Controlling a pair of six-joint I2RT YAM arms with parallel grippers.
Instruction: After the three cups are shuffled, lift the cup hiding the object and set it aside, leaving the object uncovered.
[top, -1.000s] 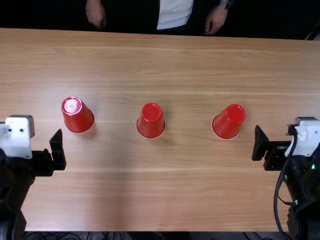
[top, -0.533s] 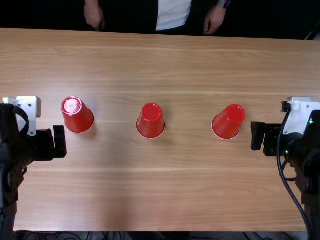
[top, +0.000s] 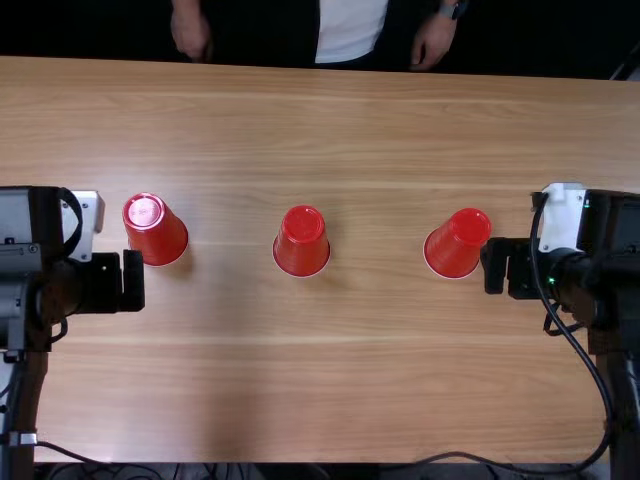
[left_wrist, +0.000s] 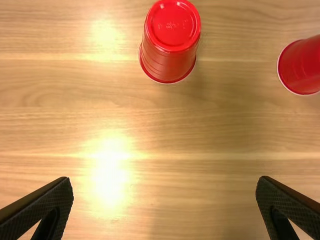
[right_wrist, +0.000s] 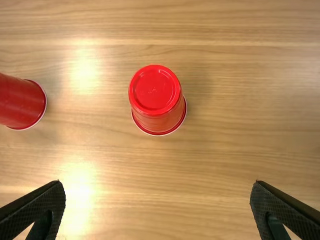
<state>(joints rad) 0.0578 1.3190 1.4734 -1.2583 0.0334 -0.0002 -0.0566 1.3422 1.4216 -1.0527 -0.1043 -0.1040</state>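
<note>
Left claw (top: 133, 281) and right claw (top: 492, 267) both spread wide.

A light brown wooden table (top: 320, 120), its grain running from side to side.

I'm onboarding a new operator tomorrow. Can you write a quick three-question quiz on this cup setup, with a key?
1. True or false: the three red cups stand upside down in a row on the table.
2. Which cup is nearest the right gripper? A left, B middle, C right.
3. Fill in: the fingers of the left gripper are ____.

Key: 1 true; 2 C; 3 open.
</note>
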